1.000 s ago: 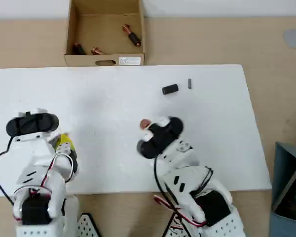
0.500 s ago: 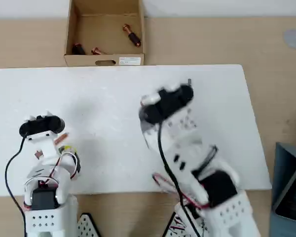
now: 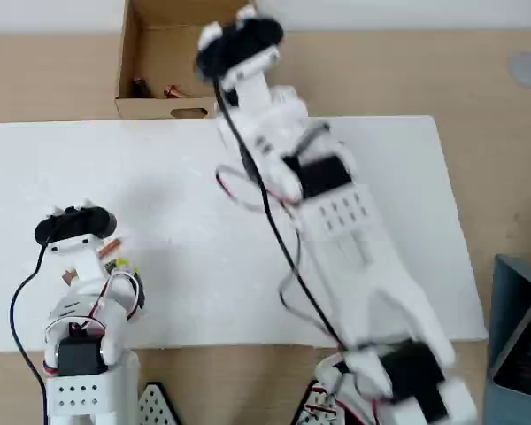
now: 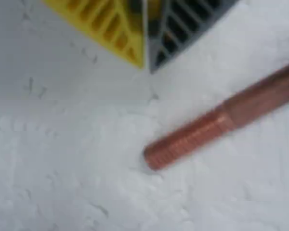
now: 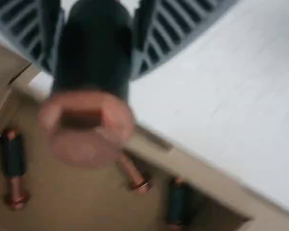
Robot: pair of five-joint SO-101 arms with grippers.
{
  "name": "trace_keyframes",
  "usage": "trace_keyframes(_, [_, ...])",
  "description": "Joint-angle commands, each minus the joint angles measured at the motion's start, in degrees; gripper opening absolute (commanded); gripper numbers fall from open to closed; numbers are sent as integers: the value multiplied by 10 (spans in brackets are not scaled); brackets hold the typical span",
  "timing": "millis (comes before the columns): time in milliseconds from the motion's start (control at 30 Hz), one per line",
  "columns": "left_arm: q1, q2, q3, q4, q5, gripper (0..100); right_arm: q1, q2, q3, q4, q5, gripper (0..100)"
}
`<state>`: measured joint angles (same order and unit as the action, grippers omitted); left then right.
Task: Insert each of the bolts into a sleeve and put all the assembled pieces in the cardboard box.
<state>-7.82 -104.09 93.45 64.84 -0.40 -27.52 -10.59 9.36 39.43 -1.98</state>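
Within the last second the right arm has swung from the middle of the white sheet (image 3: 186,204) out to the cardboard box (image 3: 128,62). The loose black sleeve that lay on the sheet, near the box's front wall, is hidden under the right arm. The right gripper (image 5: 94,62) now hangs over the box's open top, its fingers clamped around an assembled piece (image 5: 89,101), a black sleeve with a copper bolt head showing at its lower end. Three finished pieces already lie inside the box, so this one looks ready to be let go among them.

The left gripper (image 4: 145,60) has kept still for the last half second, well away from the box on the far side of the sheet. Its yellow and grey fingers are closed tip to tip on nothing. A bare copper bolt (image 4: 216,127) lies on the sheet just beside them, apparently still needing a sleeve.

No print can be read in these views.
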Motion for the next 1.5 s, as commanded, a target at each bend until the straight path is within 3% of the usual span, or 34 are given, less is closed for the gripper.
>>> trace_keyframes(0, [-6,-5,-1,-11,0,2,21,106,-145,-24,19,9])
trace_keyframes(233, [-6,-5,-1,-11,0,2,30,320,-363,-24,25,9])
trace_keyframes(667, [-6,-5,-1,-11,0,2,30,635,-705,-18,193,14])
trace_keyframes(867, [-6,-5,-1,-11,0,2,30,688,-783,43,226,117])
trace_keyframes(1367, [-6,-5,-1,-11,0,2,32,702,-822,71,226,117])
trace_keyframes(1467, [-6,-5,-1,-11,0,2,39,688,-857,127,223,117])
